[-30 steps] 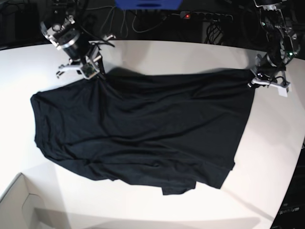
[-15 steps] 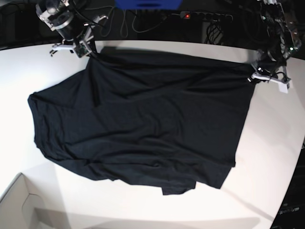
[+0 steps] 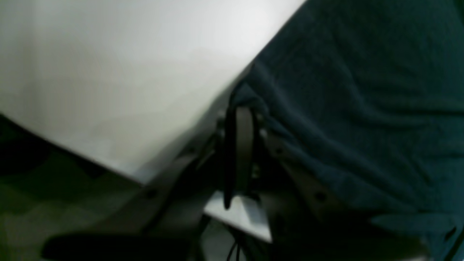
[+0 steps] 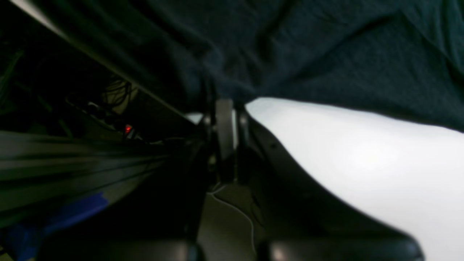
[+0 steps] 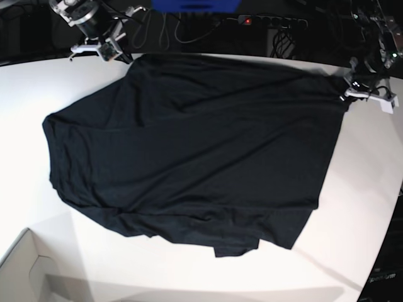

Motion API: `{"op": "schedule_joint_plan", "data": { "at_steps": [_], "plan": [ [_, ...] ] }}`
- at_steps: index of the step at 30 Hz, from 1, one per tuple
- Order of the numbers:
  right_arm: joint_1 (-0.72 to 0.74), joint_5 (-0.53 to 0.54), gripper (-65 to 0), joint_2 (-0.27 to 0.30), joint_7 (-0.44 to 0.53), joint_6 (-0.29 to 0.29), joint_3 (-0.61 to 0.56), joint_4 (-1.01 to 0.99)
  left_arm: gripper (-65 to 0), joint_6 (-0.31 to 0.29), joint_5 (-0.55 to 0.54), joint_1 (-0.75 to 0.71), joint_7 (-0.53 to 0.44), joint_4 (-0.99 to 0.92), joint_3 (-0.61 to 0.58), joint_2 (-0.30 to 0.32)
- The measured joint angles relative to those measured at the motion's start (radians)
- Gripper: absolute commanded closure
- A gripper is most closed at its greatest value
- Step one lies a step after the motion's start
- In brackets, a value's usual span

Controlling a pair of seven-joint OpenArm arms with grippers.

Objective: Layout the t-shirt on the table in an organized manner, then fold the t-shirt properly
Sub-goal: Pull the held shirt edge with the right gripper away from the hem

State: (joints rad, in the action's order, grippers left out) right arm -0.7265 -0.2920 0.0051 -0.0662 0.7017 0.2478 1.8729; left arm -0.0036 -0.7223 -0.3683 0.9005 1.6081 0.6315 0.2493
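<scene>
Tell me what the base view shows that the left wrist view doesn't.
Only base: the whole t-shirt spread out, the right tool pinching its other far corner, a box corner. Only left wrist: the left tool up close, shut on bunched cloth. Both: black fabric on the white table.

Pale cardboard box corner (image 5: 28, 272) at lower left; blue bin (image 5: 195, 5), black power strip (image 5: 271, 21) with red light, tangled cables behind.
</scene>
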Motion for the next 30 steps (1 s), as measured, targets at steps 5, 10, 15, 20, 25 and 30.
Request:
{"op": "schedule_joint_plan", "data": {
  "at_steps": [5,10,15,20,25,30],
  "plan": [
    [-0.021,-0.003,0.0,0.000,-0.001,0.000,-0.016,-0.006,0.0,0.000,0.000,0.000,0.011,0.000,0.000,-0.006],
    [-0.034,0.000,0.0,0.000,0.000,-0.001,-0.021,-0.009,0.0,0.000,0.000,0.000,0.012,-0.007,0.001,-0.006],
    [-0.033,-0.004,0.0,-0.013,-0.001,-0.001,-0.022,-0.011,0.0,0.000,0.000,0.000,0.011,-0.008,0.001,-0.006],
    [-0.037,-0.004,0.0,-0.016,-0.004,-0.003,-0.022,-0.011,0.0,0.000,0.000,0.000,0.012,-0.008,0.001,-0.006],
    [-0.037,-0.004,-1.8,-0.016,-0.003,-0.003,-0.022,-0.011,0.0,0.000,0.000,0.000,0.012,-0.008,0.001,-0.006],
    [-0.045,-0.003,-14.0,-0.026,-0.003,-0.003,-0.022,-0.011,0.0,0.000,0.000,0.000,0.012,-0.008,0.001,-0.006]
  ]
}}
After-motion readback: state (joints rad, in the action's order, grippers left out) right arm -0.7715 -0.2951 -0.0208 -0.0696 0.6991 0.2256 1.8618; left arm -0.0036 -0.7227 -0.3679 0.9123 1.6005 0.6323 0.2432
